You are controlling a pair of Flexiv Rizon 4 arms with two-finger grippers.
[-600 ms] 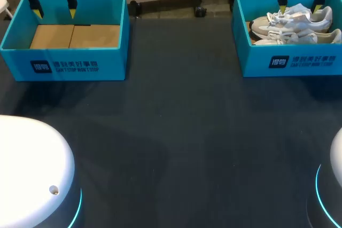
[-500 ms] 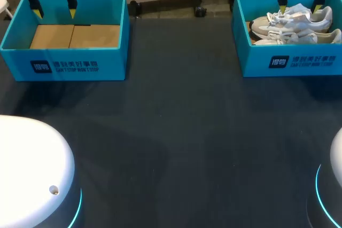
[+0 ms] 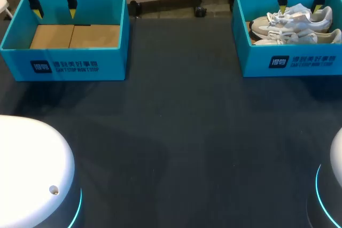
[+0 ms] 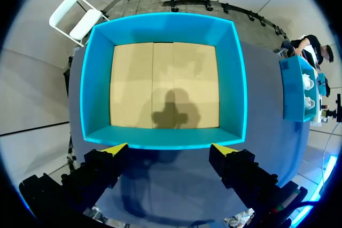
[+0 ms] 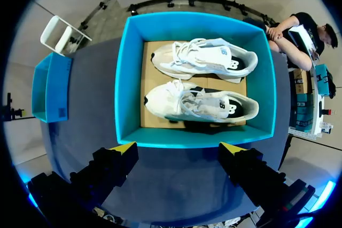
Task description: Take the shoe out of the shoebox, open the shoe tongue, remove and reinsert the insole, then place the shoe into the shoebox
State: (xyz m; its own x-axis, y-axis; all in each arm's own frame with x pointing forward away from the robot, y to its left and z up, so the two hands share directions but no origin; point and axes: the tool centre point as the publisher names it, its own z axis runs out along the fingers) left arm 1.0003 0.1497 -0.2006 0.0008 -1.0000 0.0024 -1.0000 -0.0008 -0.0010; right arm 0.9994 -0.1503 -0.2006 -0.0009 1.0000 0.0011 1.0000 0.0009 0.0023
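Two white shoes lie side by side on their soles in the shoebox (image 3: 291, 63) at the upper right of the head view: the farther shoe (image 3: 293, 18) against the back wall, the nearer shoe (image 3: 302, 37) just behind the front wall. In the right wrist view both shoes, the farther (image 5: 203, 57) and the nearer (image 5: 200, 104), rest on the tan cardboard floor of the teal shoebox (image 5: 195, 138), laces loose, light heels pointing the same way; the two are close together, whether touching I cannot tell.

My right gripper (image 3: 299, 5) hangs over the back of this shoebox with its fingers spread wide and nothing between them. From the wrist, the right gripper (image 5: 178, 147) has its yellow tips apart above the near wall, the shoes ahead of it.

My left gripper (image 3: 54, 10), at the upper left of the head view, is likewise spread wide and holds nothing, over a second teal box (image 3: 64, 67). In the left wrist view, the left gripper (image 4: 170, 149) has its tips above the near wall of that box (image 4: 160, 138), whose cardboard floor bears the gripper's shadow.

Both boxes stand well apart on the dark table (image 3: 176, 126).
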